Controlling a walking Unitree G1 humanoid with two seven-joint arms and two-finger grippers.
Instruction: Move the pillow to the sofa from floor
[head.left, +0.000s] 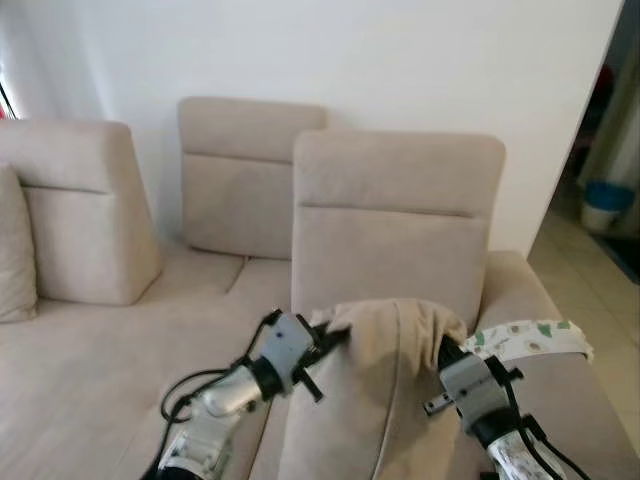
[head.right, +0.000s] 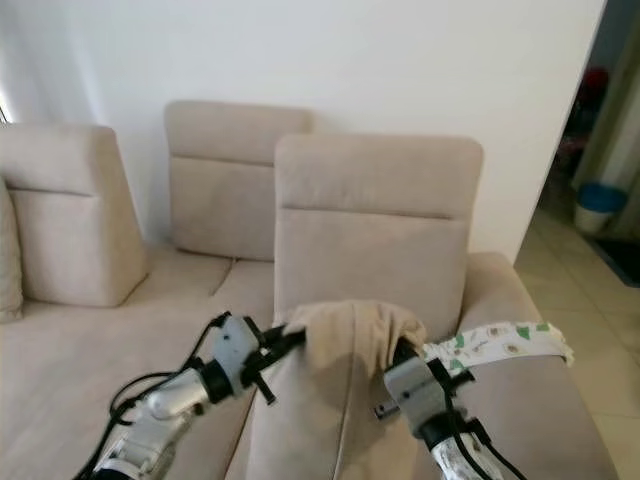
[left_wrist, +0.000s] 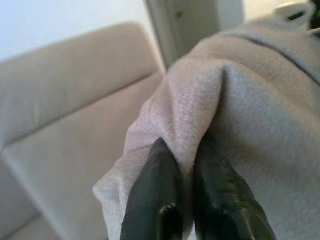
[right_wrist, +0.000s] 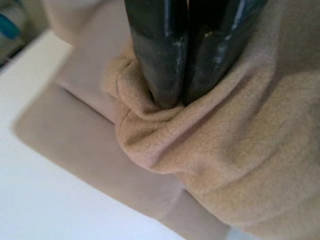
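Both grippers are clamped on the beige, soft fleece-covered pillow: your left gripper (head.left: 335, 338) pinches a fold at the pillow's upper left corner, the two black fingers (left_wrist: 150, 200) squeezed together with fabric between them, and your right gripper (head.left: 445, 350) bites the upper right corner the same way, bunching the cloth around its fingertips. That beige fleece pillow (head.left: 370, 400) hangs between the two arms, clear of the floor and lifted in front of the seat of the beige fabric sectional sofa (head.left: 100, 370), so I judge the pickup finished and the carry nearly over; what remains is to reach forward, lower the pillow onto a cushion and let go with both sides. At 12 o'clock from the pillow stands the nearest upright backrest block (head.left: 395, 220), close behind it, so you have little room to push straight ahead before touching it. At 3 o'clock lies a white cloth printed with green shapes (head.left: 530, 340), draped over the sofa's arm just beside your right gripper; a sideways swing there could snag it. From 9 to 10 o'clock the seat opens wide and bare toward the corner backrests (head.left: 250, 180) and the loose cushion at the far left edge (head.left: 15, 250), which looks to be the freest ground for setting down. Beyond the sofa arm, at 2 o'clock, tiled floor (head.left: 590, 270) leads to a doorway.
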